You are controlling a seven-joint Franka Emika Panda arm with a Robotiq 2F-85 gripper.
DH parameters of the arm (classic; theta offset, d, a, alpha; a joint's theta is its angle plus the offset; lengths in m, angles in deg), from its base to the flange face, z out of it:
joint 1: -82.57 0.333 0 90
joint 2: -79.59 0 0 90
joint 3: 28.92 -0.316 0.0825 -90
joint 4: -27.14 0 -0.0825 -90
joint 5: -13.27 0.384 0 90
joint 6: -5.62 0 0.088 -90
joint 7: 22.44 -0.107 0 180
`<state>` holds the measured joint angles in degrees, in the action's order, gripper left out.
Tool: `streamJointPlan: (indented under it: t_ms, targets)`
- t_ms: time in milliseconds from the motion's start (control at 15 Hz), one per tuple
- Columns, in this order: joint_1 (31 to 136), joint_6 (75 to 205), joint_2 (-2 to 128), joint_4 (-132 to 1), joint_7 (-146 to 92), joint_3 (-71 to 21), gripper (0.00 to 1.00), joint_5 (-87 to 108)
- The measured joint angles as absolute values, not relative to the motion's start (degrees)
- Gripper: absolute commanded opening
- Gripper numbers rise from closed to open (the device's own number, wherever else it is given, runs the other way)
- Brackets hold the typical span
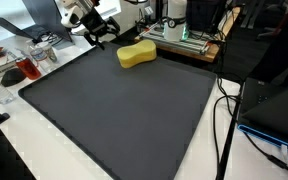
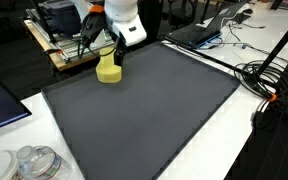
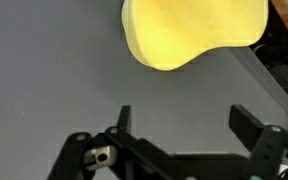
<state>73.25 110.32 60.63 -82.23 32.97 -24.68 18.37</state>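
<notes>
A soft yellow kidney-shaped sponge (image 1: 136, 55) lies flat near the far edge of the dark grey mat (image 1: 114, 115) that covers the white table (image 1: 29, 145). The robot's hand (image 3: 184, 122) hovers just short of it, near but not touching. In the wrist view the sponge sits straight ahead of the fingertips (image 3: 124, 115). Its long axis runs crosswise, roughly in line with the gap between the two fingers. The hand is spread fully wide and has hold of nothing.
</notes>
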Motion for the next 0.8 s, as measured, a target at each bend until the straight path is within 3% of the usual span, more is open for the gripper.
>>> streamJointPlan:
  t_ms: [800]
  targets:
    - [80.12,116.03,68.38,-88.18,3.53,-27.97,1.0,15.06]
